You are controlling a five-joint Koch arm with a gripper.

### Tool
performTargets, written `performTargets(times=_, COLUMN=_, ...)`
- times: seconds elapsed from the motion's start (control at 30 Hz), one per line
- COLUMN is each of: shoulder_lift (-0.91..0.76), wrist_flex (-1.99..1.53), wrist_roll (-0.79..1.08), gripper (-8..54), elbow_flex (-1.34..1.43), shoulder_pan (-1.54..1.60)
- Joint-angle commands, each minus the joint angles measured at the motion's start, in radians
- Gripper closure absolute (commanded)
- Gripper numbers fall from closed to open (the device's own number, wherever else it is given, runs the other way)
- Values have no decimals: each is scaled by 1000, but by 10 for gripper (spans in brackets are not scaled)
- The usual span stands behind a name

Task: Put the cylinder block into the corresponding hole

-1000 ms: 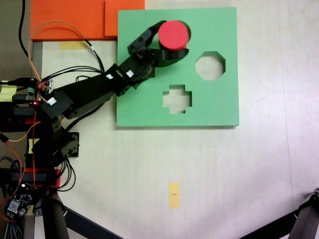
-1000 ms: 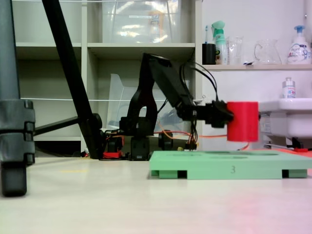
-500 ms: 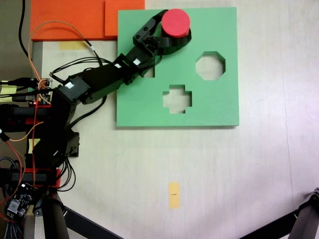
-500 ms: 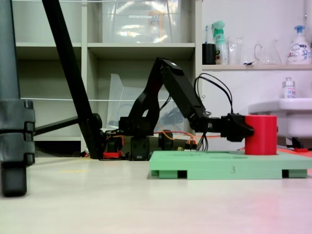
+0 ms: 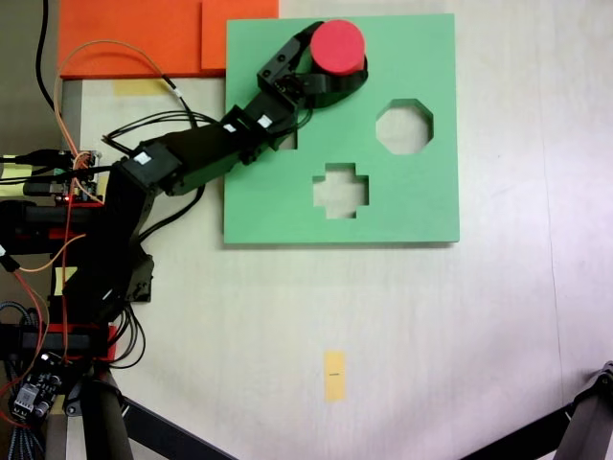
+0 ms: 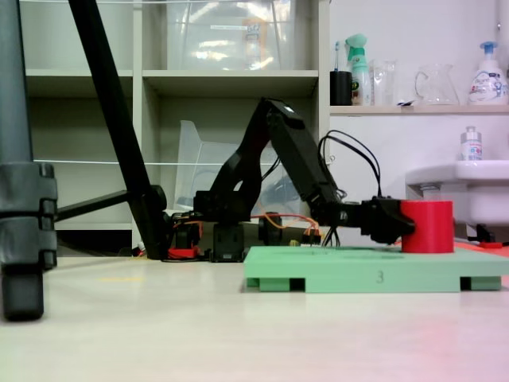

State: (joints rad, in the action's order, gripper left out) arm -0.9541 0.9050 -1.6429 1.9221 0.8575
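The black tool (image 5: 326, 69) pinches the red cylinder block (image 5: 336, 46) at the green foam board's (image 5: 412, 192) far edge, its lower part apparently sunk into the round hole there — the side view (image 6: 427, 227) shows it low — release and withdrawal seemingly remain.

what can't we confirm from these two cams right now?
- The hole: in the top-down fixed view the cylinder block and end effector cover it.
- Insertion depth: in the low side fixed view the cylinder block meets the green board, whose edge hides anything below the surface.
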Motion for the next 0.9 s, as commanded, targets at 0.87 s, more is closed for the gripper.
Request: performTargets(times=0.87, shoulder_lift=-920, wrist_flex=-434, wrist_roll=314, gripper=5, elbow_flex=373, shoulder_pan=-124)
